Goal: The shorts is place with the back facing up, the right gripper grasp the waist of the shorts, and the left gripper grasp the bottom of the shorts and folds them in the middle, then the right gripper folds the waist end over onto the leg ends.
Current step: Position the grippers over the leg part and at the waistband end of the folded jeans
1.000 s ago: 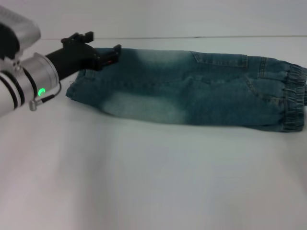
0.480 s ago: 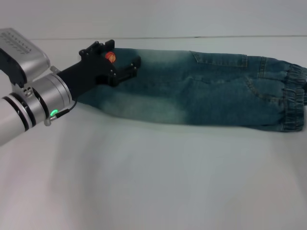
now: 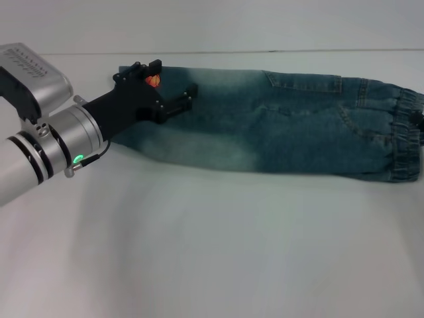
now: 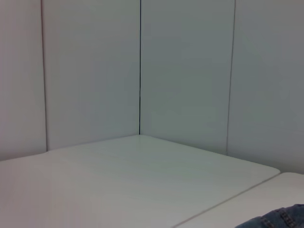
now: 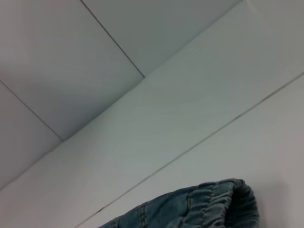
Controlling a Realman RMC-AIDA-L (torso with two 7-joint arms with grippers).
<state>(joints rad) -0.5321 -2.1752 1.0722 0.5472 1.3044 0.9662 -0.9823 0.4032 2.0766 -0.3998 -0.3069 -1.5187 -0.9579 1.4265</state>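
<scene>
The blue denim shorts (image 3: 285, 126) lie on the white table (image 3: 212, 252), folded lengthwise into a long strip. The elastic waist (image 3: 404, 136) is at the right and the leg ends are at the left. My left gripper (image 3: 187, 95) hovers over the leg end, pointing along the strip, its black fingers wide apart with nothing between them. A corner of denim (image 4: 280, 219) shows in the left wrist view. The right wrist view shows the gathered waist (image 5: 223, 204) close by. My right gripper's tip shows at the right edge of the head view.
The left arm's silver wrist (image 3: 59, 139) reaches in from the left edge over the table. White wall panels (image 4: 142, 71) stand behind the table. A seam (image 5: 199, 142) runs across the tabletop behind the shorts.
My left gripper has moved from the outer tip of the leg end to the right and now sits over the shorts. The shorts have not shifted.
</scene>
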